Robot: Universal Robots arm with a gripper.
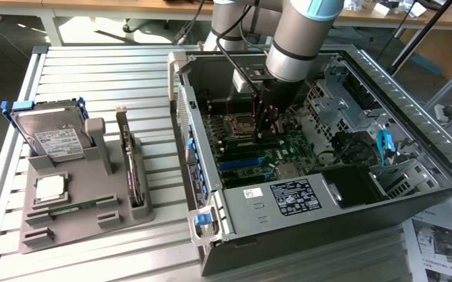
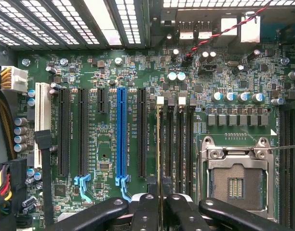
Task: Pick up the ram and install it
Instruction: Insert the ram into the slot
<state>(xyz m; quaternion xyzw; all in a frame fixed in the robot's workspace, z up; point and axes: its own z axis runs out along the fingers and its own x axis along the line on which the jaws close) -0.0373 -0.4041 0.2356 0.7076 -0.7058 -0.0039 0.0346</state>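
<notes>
- Ram (image 2: 159, 144) is seen edge-on in the wrist view as a thin greenish line. It stands upright over the memory slots (image 2: 179, 139) just beside the processor socket (image 2: 236, 180).
- It lines up with the slot farthest from the socket, on the side facing the blue expansion slot (image 2: 121, 139). I cannot tell whether its lower edge is already seated in that slot or only poised above it.
- The gripper (image 2: 160, 204) is pinching the ram near its middle, with its dark fingers (image 2: 145, 214) pressed close against either face of the board.
- In the exterior view the gripper (image 1: 269, 126) hangs straight down from the arm (image 1: 296, 41). Its tips are just beside the socket (image 1: 240, 123), deep inside the open computer case (image 1: 312, 235).
- The socket's metal frame is closed around a bare contact field.
- Well apart from the socket, outside the case and toward the exterior view's left, a grey holder (image 1: 69, 220) sits on the slatted worktop (image 1: 108, 76).
- A second stick (image 1: 77, 207) of the same kind lies flat in the holder, on the side away from the socket.
- A hard drive (image 1: 53, 138) leans in the holder, a dark expansion card (image 1: 134, 176) stands on edge, and a small square processor chip (image 1: 49, 187) lies flat.
- A printed sheet (image 1: 445, 241) lies beside the case, toward the exterior view's right of the socket.
</notes>
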